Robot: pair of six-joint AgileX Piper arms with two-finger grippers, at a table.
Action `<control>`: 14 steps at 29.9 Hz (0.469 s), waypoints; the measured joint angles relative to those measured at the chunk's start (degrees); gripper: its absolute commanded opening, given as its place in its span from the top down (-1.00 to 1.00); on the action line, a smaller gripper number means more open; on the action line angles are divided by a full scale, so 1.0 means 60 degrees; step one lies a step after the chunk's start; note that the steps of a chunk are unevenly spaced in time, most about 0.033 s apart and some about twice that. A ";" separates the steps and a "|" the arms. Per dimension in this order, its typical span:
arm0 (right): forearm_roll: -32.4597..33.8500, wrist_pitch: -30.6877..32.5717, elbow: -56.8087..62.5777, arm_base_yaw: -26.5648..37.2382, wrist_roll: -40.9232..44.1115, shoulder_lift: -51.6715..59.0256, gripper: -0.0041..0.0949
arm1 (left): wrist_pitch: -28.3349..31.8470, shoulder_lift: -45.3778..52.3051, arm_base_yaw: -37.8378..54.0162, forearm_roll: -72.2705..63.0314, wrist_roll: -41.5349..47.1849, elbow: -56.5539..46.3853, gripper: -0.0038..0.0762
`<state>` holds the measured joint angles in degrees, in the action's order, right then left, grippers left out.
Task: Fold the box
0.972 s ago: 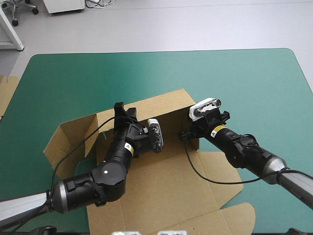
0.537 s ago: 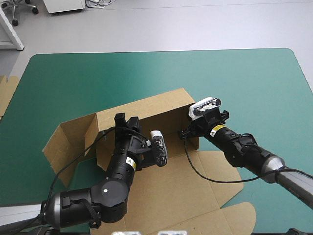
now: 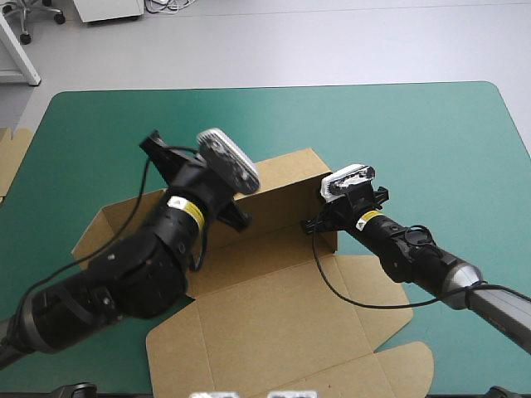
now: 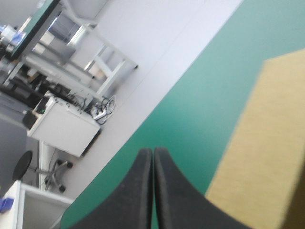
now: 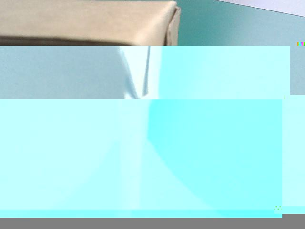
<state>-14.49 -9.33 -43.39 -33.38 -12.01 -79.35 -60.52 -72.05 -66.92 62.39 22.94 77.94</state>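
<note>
I can read nothing here; the yellow stickers [image 3: 184, 211] on my arms [image 3: 149, 257] carry marks too small to make out.

brown box [image 3: 274, 332] lies half-formed: far wall raised, near panel apparently flat.

My desk [image 3: 415, 141] has a teal-green cover. The box [image 3: 274, 323] lies on it: one wall stands up at my right hand [image 3: 315, 225], and a flat sheet spreads below both hands. Ahead of my left hand [image 4: 153, 151] the cover runs to the desk's edge. More board [image 3: 12, 156] shows at its left edge.
</note>
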 measured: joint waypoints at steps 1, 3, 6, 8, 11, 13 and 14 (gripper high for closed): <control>-0.0008 0.0000 0.0000 0.0000 0.0000 0.0000 0.92 | 0.0187 0.0000 0.0667 -0.0054 -0.0061 0.0245 0.92; -0.0008 0.0000 0.0000 0.0000 0.0000 0.0000 0.92 | 0.0586 0.0000 0.1702 -0.0179 -0.0144 0.0570 0.92; -0.0008 0.0000 -0.0003 0.0000 -0.0002 0.0000 0.92 | 0.1671 -0.0022 0.4003 -0.0719 -0.0201 0.1316 0.92; -0.0008 0.0009 -0.0003 0.0000 -0.0002 0.0000 0.92 | 0.2277 -0.0091 0.5696 -0.1713 -0.0373 0.1938 0.92; -0.0008 0.0028 -0.0011 0.0000 -0.0010 0.0000 0.92 | 0.2533 -0.0282 0.8000 -0.3844 -0.1350 0.2737 0.92; -0.0008 0.0057 -0.0020 0.0000 -0.0010 0.0000 0.92 | 0.2362 -0.0440 0.9417 -0.5561 -0.2489 0.3146 0.92; -0.0008 0.0076 -0.0021 0.0000 -0.0019 0.0000 0.92 | 0.2253 -0.0493 0.9905 -0.6260 -0.3031 0.3248 0.92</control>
<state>-14.54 -8.88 -43.51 -33.38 -12.13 -79.35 -47.00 -75.01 -7.49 24.83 4.76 97.43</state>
